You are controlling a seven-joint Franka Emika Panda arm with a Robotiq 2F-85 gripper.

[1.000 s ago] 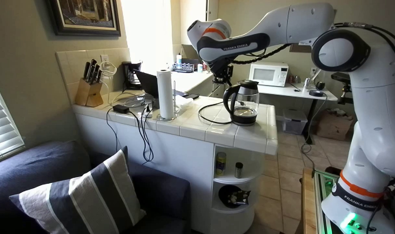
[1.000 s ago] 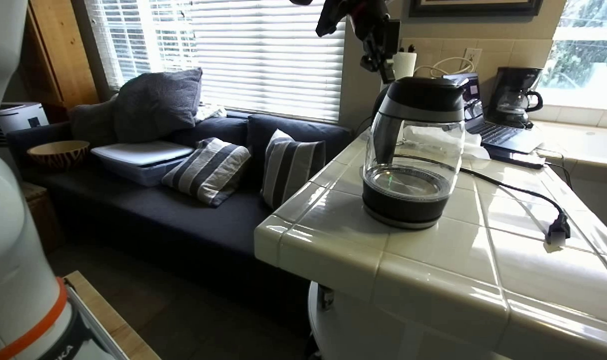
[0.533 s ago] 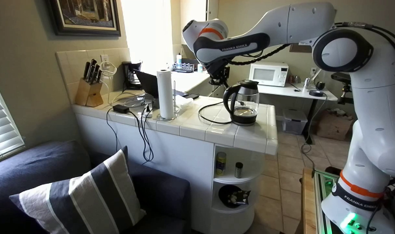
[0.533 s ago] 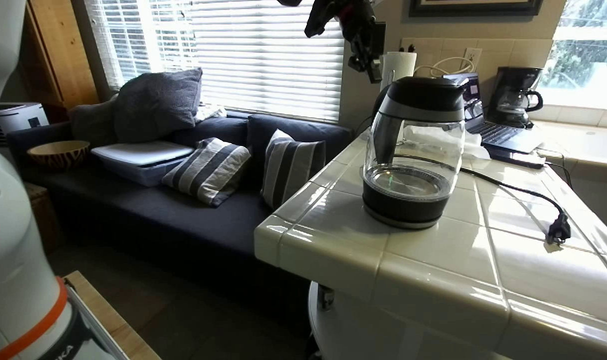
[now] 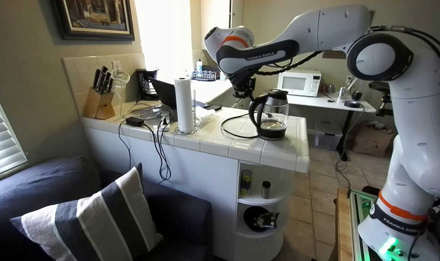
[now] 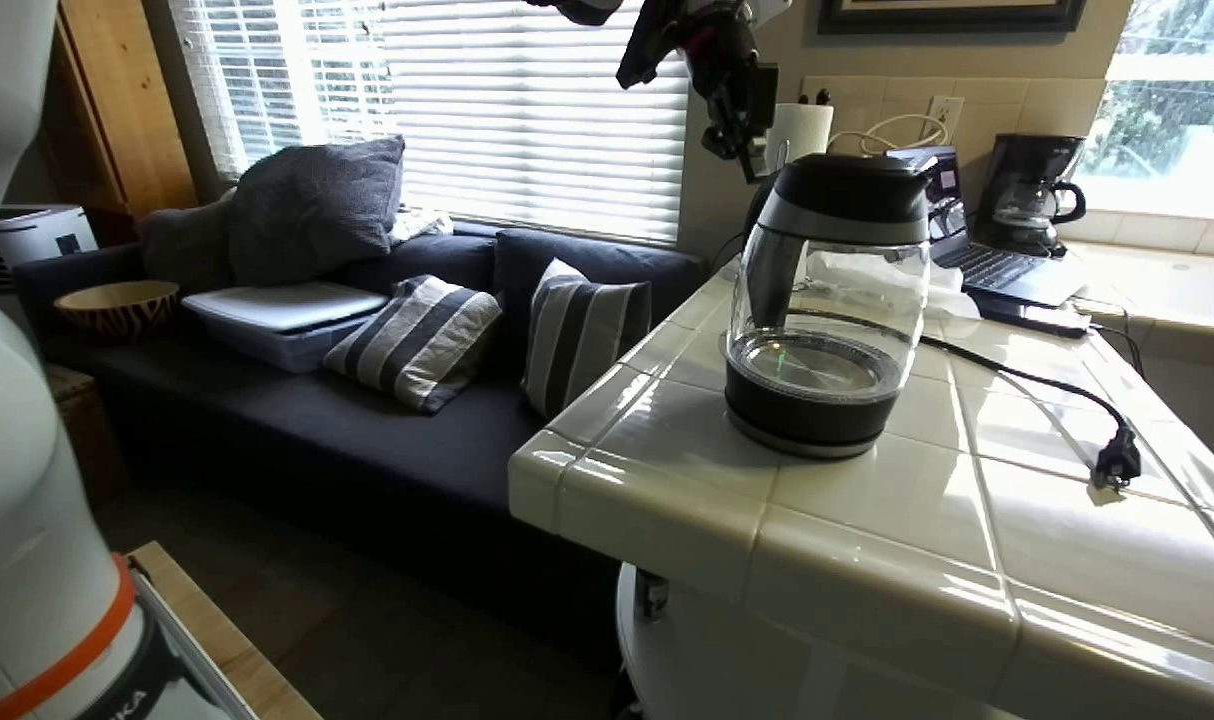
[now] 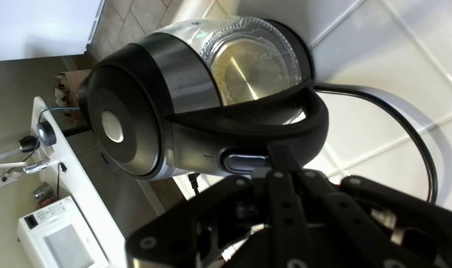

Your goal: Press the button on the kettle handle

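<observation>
The kettle [image 5: 276,110] stands upright on the tiled counter, with a see-through body and black lid; it also shows in the other views [image 6: 832,285] [image 7: 188,78]. Its black kettle handle [image 7: 211,139] bears an oval button [image 7: 244,162] with a bright rim. My gripper [image 7: 283,156] is shut and empty, its fingertips together. In the wrist view the tips overlap the handle at the button's lower end and hide that end. I cannot tell whether they touch. In both exterior views the gripper [image 5: 251,97] [image 6: 752,170] is beside the top of the handle.
A black cord [image 7: 401,119] loops on the counter [image 5: 238,143] by the kettle. A paper towel roll [image 5: 184,105], a laptop [image 5: 165,94] and a knife block [image 5: 99,103] stand farther along. The counter's edge [image 6: 657,535] is close to the kettle.
My gripper moved slightly sideways, then came down a little at the handle. It stayed shut. The kettle has not moved.
</observation>
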